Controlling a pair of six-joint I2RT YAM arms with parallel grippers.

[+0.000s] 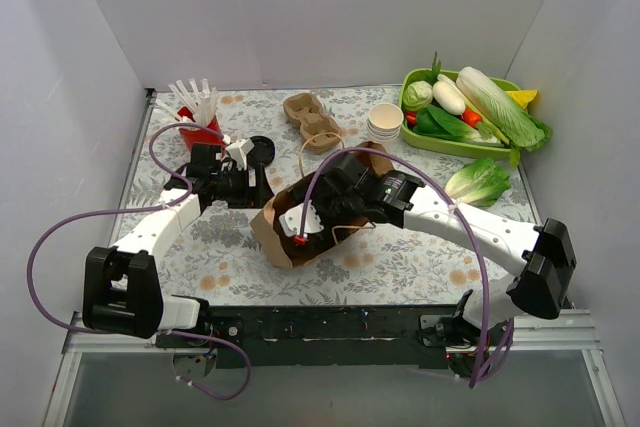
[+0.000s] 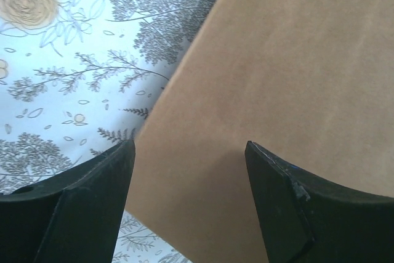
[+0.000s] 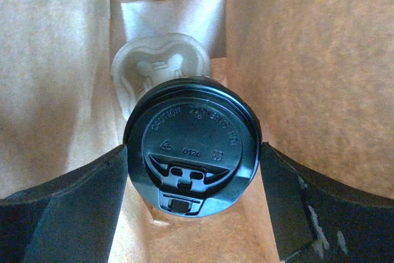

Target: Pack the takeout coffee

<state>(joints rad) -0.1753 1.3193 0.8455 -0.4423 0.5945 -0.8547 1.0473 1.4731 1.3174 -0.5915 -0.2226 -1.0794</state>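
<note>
**Item: takeout coffee, at the bagging step.**

1. Red cup of white straws, upper left of the overhead view; not part of the order.
2. Left gripper, left of centre: fingers spread, nothing between them, poised over the flat side panel of the brown paper bag with handles. Contact with the panel cannot be told.
3. Loose round black lid, just above that gripper.
4. Tan moulded-pulp two-cup carrier, upper centre, empty, on the table outside the bag.
5. Right gripper, centre, reaching into the bag's mouth. Its fingers lie against both sides of the lid of the small white paper cup with a round black plastic lid; judged a grasp.
6. Pale moulded-pulp carrier, deeper in the bag, beyond the cup. Whether the cup sits in a well is hidden.
7. Stack of white paper cups and green tray of vegetables, upper right.

**Next, as judged:** seat the cup upright in a well, release, then back out without catching the bag's rim.
</note>
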